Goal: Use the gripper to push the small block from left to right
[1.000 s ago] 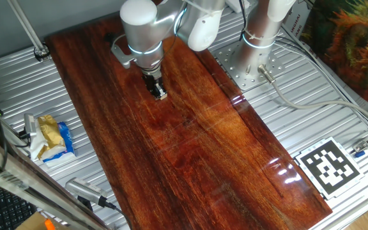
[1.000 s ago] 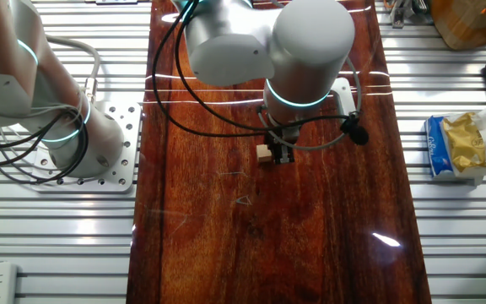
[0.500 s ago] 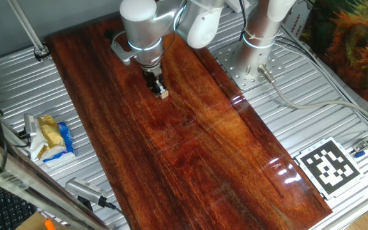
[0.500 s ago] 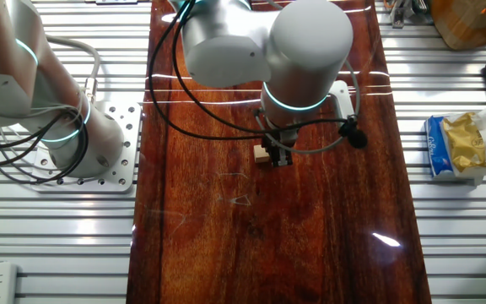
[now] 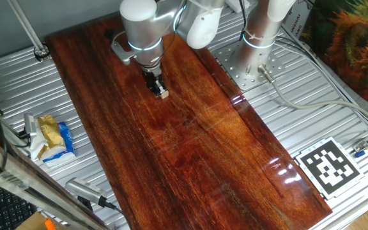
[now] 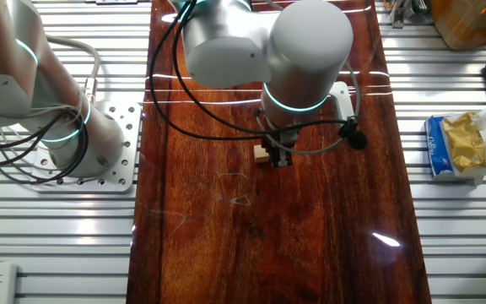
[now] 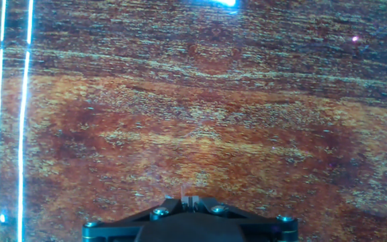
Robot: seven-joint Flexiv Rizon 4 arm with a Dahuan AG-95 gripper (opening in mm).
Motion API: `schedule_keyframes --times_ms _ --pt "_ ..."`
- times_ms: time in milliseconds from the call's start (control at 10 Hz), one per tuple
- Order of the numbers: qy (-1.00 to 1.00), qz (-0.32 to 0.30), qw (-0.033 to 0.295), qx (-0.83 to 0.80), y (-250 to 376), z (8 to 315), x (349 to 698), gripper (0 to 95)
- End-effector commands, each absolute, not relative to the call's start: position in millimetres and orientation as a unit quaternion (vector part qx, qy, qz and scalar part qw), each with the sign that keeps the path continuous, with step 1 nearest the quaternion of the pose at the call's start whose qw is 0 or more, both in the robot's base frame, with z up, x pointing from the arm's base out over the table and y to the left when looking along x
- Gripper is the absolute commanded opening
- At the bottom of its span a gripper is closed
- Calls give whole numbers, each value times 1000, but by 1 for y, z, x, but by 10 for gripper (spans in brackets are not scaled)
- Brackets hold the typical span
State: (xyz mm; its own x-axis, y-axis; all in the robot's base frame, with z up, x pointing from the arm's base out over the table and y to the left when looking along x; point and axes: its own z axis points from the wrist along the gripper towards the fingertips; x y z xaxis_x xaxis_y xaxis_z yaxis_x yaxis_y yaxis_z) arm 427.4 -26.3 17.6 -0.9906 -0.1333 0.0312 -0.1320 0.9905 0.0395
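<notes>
The small block (image 5: 164, 94) is a tiny pale tan cube on the dark red wooden board (image 5: 190, 140). My gripper (image 5: 156, 85) is a narrow black tip under the silver-and-white arm with a light-blue ring. It stands down at the board with its fingers together, touching the block's side. In the other fixed view the block (image 6: 261, 154) sits just left of the gripper (image 6: 280, 157). In the hand view the shut gripper (image 7: 191, 199) shows at the bottom edge over bare wood; the block is out of view there.
A yellow, white and blue packet (image 5: 51, 137) lies on the ribbed metal table beside the board; it also shows in the other fixed view (image 6: 461, 147). A white upright post with cables (image 5: 260, 32) stands on a bolted plate. A black-and-white marker tag (image 5: 329, 166) lies nearby.
The gripper and block shifted together a little: to the right in one fixed view, to the left in the other. Little moved in the last half second.
</notes>
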Motion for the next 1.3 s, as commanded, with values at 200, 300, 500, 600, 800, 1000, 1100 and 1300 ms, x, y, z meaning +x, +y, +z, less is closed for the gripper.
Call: schedule_keyframes --times_ms 200,300,500,600,800,1000,1100,1300 --pt "-998 -17 11 63 -31 23 439 0" --pt "-998 -17 11 60 -34 29 448 0" --pt "-998 -20 12 56 -35 42 454 0" --pt "-998 -22 13 54 -36 49 458 0" --pt "-998 -22 15 49 -38 79 473 0" --pt "-999 -22 14 47 -37 103 486 0" --pt "-999 -22 10 41 -36 118 494 0" --pt "-999 -21 10 31 -31 151 510 0"
